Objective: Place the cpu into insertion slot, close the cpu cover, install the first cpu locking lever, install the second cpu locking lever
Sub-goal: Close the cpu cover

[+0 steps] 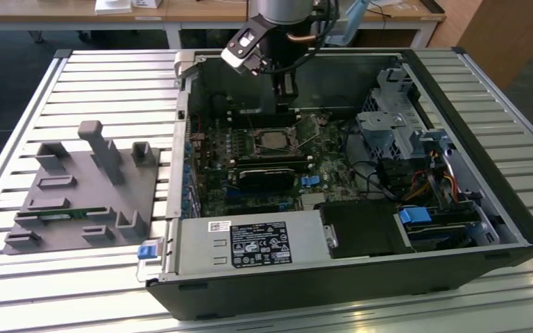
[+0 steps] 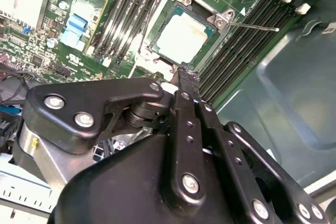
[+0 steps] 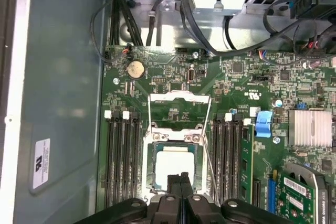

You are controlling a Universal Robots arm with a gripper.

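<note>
The cpu (image 3: 176, 165), a small square chip with a silvery top, lies flat in the insertion slot (image 3: 150, 170) on the green motherboard; it shows in both wrist views (image 2: 184, 38) and small in the exterior view (image 1: 271, 141). The cpu cover (image 3: 180, 98) is swung open, standing back on the far side of the slot from my fingers. Two thin wire levers (image 3: 211, 171) (image 2: 254, 25) stick out unlatched beside the slot. My gripper (image 3: 180, 178) (image 2: 185, 75) (image 1: 285, 104) hangs just over the chip's near edge, shut with nothing between its fingers; whether it touches the chip I cannot tell.
Black memory slots (image 3: 122, 161) flank the socket on both sides. A finned heatsink (image 3: 310, 128), a blue clip (image 3: 264, 123) and cable bundles (image 3: 189, 19) lie nearby. In the exterior view, a long black module (image 1: 268, 171), drive cage (image 1: 391, 118), power supply (image 1: 248, 244) and grey fixture (image 1: 81, 187).
</note>
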